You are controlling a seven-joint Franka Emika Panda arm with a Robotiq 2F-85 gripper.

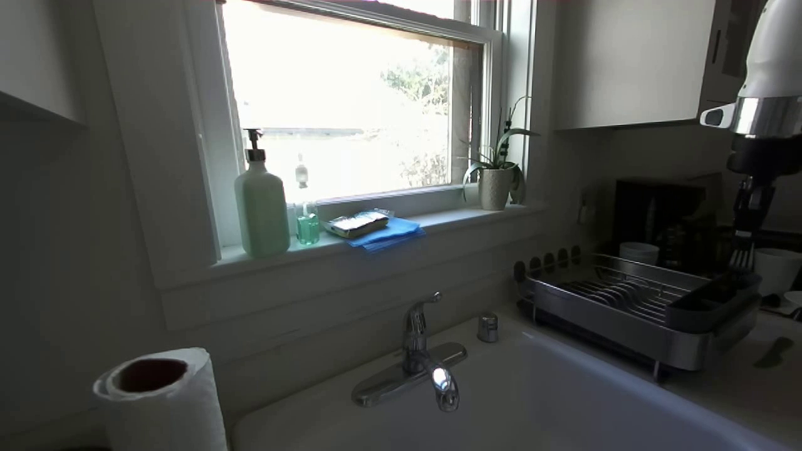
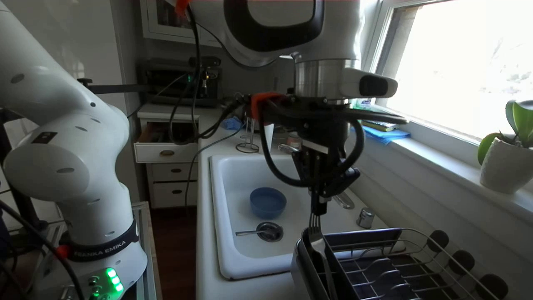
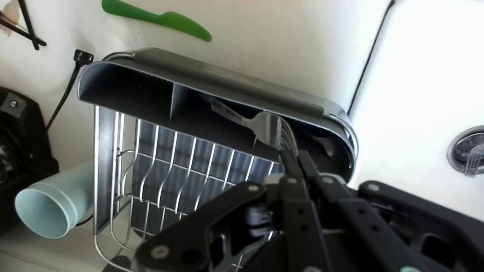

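Note:
My gripper [image 3: 298, 155] is shut on the tine end of a metal fork [image 3: 266, 126], with its handle pointing down into a dark grey utensil holder [image 3: 176, 100]. In both exterior views, the gripper [image 1: 745, 228] [image 2: 319, 206] points straight down above the holder [image 1: 714, 307] [image 2: 306, 266], and the fork [image 1: 742, 255] [image 2: 319, 243] hangs tines up, slightly tilted. The handle's lower end is hidden inside the holder. A divider splits the holder. Another metal utensil [image 3: 327, 145] lies in its end near the sink. The holder sits on the side of a wire dish rack [image 1: 620, 326].
The white sink [image 2: 220, 208] beside the rack holds a blue bowl [image 2: 268, 203] and a fork over the drain [image 3: 474, 160]. A faucet [image 1: 416, 338] stands behind. A green knife [image 3: 159, 19] and a pale green cup [image 3: 49, 207] are near the rack. A potted plant [image 2: 506, 164] stands on the sill.

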